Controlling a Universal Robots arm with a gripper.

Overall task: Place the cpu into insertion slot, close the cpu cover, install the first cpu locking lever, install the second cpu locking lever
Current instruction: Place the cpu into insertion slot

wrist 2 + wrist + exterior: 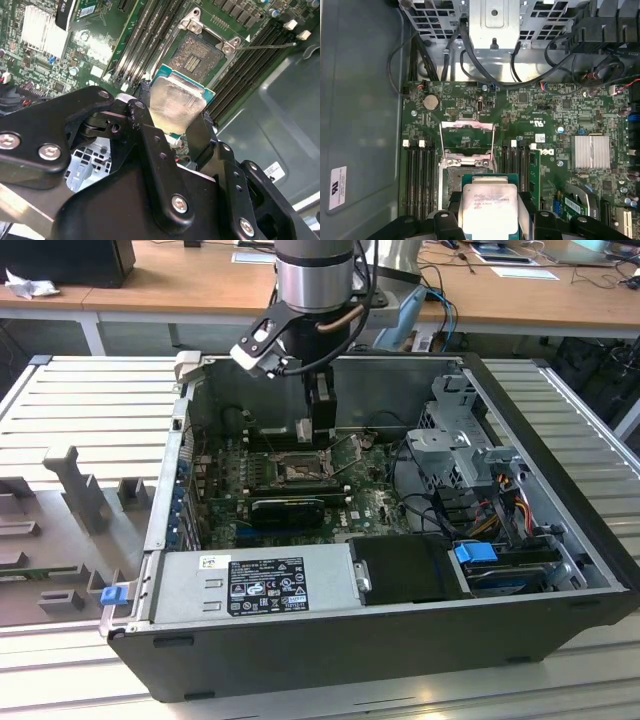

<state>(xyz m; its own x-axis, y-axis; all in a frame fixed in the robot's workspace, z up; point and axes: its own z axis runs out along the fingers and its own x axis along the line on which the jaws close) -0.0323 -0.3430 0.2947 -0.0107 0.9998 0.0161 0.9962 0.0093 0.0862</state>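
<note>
the gripper (175, 112) clamps the cpu (177, 97) between its fingers, hiding its near edge. in the first wrist view the cpu covers part of the insertion slot (449, 180), between memory slots (417, 172).

I'm holding the chip (487, 212), a small flat square with a silvery-grey top and a green edge, and it's hanging over the board close to the socket (201, 54), not seated in it. The socket is lying open, a dark square recess in a grey metal frame. The cover (468, 136), a thin grey windowed plate, is standing flipped back off it.
</note>
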